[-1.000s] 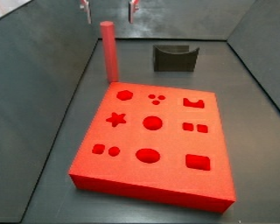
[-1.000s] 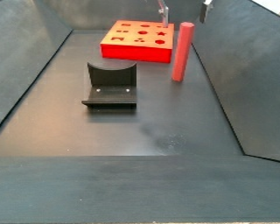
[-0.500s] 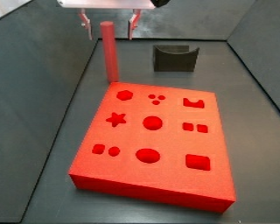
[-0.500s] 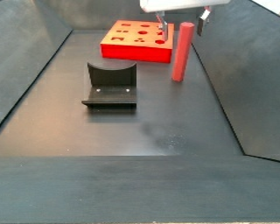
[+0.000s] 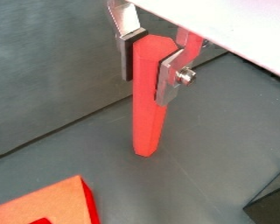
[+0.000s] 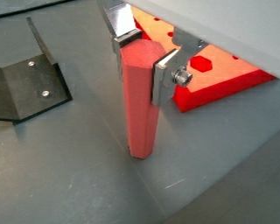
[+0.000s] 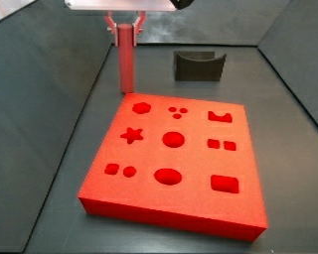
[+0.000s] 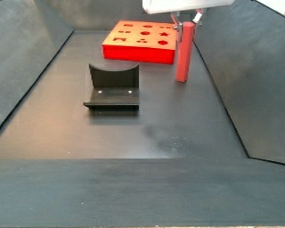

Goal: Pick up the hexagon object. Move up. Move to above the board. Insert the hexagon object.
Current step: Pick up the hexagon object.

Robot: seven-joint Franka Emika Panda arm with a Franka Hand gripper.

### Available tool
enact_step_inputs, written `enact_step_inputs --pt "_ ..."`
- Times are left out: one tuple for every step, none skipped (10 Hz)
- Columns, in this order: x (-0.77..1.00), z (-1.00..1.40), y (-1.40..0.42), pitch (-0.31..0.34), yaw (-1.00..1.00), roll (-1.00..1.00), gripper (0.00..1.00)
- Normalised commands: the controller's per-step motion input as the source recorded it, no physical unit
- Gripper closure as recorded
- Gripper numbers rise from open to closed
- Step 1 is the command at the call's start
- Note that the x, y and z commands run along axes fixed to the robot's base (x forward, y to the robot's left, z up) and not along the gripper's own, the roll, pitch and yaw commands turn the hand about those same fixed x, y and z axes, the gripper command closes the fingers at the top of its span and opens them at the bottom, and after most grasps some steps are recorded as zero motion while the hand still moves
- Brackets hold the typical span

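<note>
The hexagon object [image 7: 126, 64] is a tall salmon-red prism standing upright on the dark floor just behind the board's [image 7: 175, 159] far left corner. My gripper [image 7: 126, 28] is at its top end and is shut on it. In both wrist views the silver fingers press the rod's upper sides [image 5: 145, 122] [image 6: 140, 114], with the gripper [image 5: 150, 66] [image 6: 145, 63] around its top. The rod's foot still rests on the floor. The board also shows in a side view [image 8: 139, 42], beside the rod [image 8: 182, 58] and gripper [image 8: 185, 22].
The fixture [image 7: 198, 64] stands on the floor behind the board, to the right of the rod; it also shows in a side view [image 8: 111, 86] and a wrist view [image 6: 20, 83]. Sloped dark walls enclose the floor on both sides.
The gripper has come down over the rod's top and its fingers have closed onto it. The rod and board have not moved.
</note>
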Motion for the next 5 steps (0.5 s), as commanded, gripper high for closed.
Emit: enact_step_inputs --pt "0.0 0.0 0.0 0.0 0.0 0.0 1.0" --pt "0.0 0.0 0.0 0.0 0.0 0.0 1.0" --pt "0.0 0.0 0.0 0.0 0.0 0.0 1.0" --pt "0.0 0.0 0.0 0.0 0.0 0.0 1.0" --pt "0.0 0.0 0.0 0.0 0.0 0.0 1.0"
